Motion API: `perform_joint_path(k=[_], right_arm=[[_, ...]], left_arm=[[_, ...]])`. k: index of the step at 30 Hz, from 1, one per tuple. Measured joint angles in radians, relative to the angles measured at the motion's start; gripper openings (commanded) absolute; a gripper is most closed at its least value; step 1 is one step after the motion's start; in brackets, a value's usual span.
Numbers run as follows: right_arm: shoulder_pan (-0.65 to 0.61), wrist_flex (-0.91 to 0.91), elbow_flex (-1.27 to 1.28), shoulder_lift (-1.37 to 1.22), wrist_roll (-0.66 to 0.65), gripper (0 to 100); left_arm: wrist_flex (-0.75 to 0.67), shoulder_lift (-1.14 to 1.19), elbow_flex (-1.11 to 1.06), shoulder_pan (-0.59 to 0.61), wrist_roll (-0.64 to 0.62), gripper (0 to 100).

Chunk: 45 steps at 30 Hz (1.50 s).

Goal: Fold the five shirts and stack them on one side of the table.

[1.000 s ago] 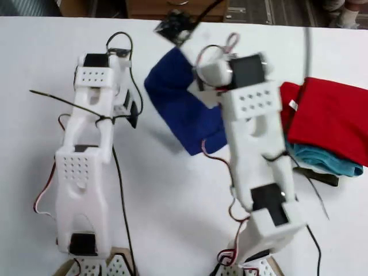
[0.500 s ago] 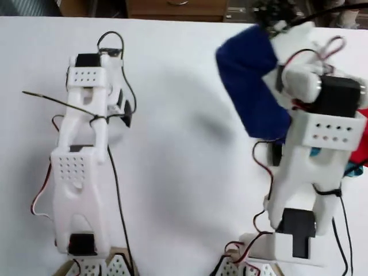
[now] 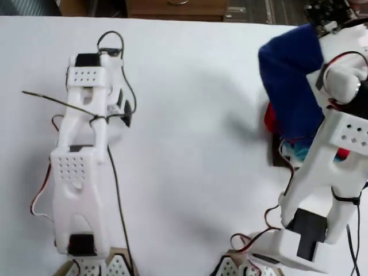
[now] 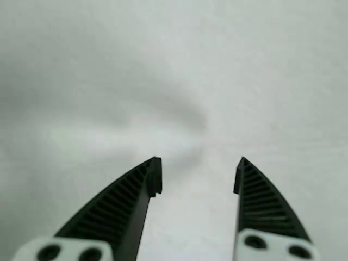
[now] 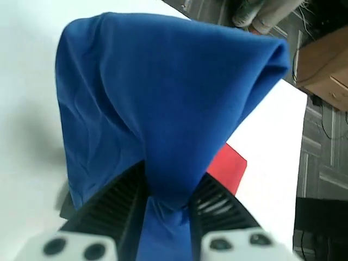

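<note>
Two grippers show: our right gripper (image 5: pixel 166 182) pinches the blue shirt (image 5: pixel 163 92) tight between its fingers, the cloth hanging over the red shirt (image 5: pixel 227 165) at the right side of the table (image 3: pixel 190 115). Our left gripper (image 4: pixel 196 174) has its fingers parted moderately above the white surface. Beyond the table we see grey floor (image 5: pixel 321 141) and a wooden cabinet (image 5: pixel 326 60).

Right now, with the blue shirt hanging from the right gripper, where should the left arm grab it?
Probably the loose edge of the blue shirt that faces the middle of the table, approached from the left arm's side. The right gripper pinches a bunched ridge, so the cloth drapes free there, and the red shirt lies beneath the far side.
</note>
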State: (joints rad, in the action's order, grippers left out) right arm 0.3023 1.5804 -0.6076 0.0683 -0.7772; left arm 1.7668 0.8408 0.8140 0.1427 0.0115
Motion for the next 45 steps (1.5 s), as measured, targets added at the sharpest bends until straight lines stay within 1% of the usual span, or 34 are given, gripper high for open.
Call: perform_joint_path(k=[5, 14, 24, 26, 30, 32, 36, 39, 42, 45], right_arm=[[0.078, -0.098, 0.094, -0.018, 0.0, 2.1], [0.249, -0.27, 0.1, -0.282, 0.0, 2.2], [0.341, -0.39, 0.1, -0.5, 0.0, 2.6], [0.35, -0.394, 0.1, -0.517, 0.0, 5.7], [0.348, -0.394, 0.1, -0.522, 0.0, 21.5], [0.348, -0.394, 0.1, -0.522, 0.0, 27.2], [0.35, -0.394, 0.1, -0.517, 0.0, 27.1], [0.348, -0.394, 0.101, -0.465, 0.002, 26.9], [0.318, -0.391, 0.103, -0.374, 0.064, 26.9], [0.253, -0.364, 0.103, -0.331, 0.13, 26.9]], left_arm=[[0.0, 0.0, 0.0, 0.0, 0.0, 24], [0.0, 0.0, 0.0, 0.0, 0.0, 24], [0.0, 0.0, 0.0, 0.0, 0.0, 24], [0.0, 0.0, 0.0, 0.0, 0.0, 24], [0.0, 0.0, 0.0, 0.0, 0.0, 24], [0.0, 0.0, 0.0, 0.0, 0.0, 24], [0.0, 0.0, 0.0, 0.0, 0.0, 24], [0.0, 0.0, 0.0, 0.0, 0.0, 24], [0.0, 0.0, 0.002, 0.0, 0.0, 24], [0.0, 0.002, 0.046, 0.0, 0.0, 24]])
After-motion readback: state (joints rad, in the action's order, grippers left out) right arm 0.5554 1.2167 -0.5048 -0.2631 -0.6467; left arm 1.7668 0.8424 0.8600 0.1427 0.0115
